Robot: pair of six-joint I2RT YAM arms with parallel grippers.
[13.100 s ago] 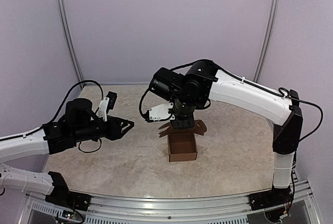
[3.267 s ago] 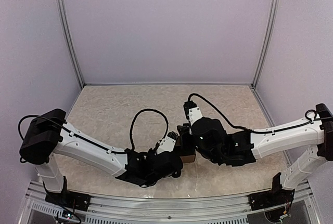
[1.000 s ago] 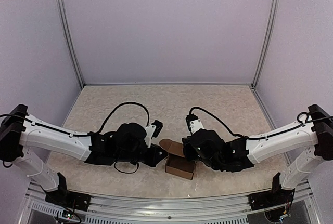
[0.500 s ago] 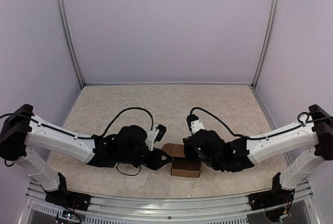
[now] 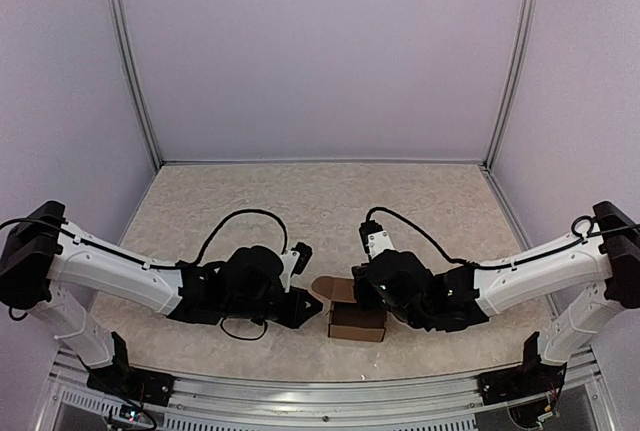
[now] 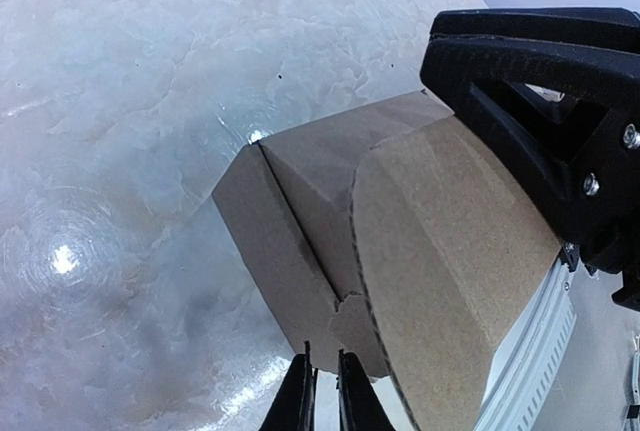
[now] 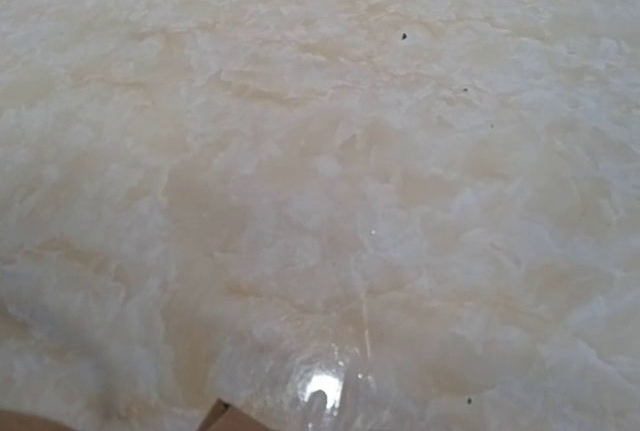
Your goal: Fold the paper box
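Seemingly the lid-closing step. Nearest, left gripper [image 6: 323, 393] with jaws nearly closed at the tuck tab of paper box [image 5: 357, 323], near front of desk [image 5: 300, 201]. Beyond, right gripper [image 6: 530, 91] against lid flap, jaws unreadable. Next calls for pushing tab inside.

Soft even light, glare patch on tabletop [image 7: 322, 391]

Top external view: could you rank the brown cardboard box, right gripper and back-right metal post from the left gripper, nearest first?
1. Brown cardboard box, at the left gripper.
2. Right gripper, across the box.
3. Grey metal post, far back-right.
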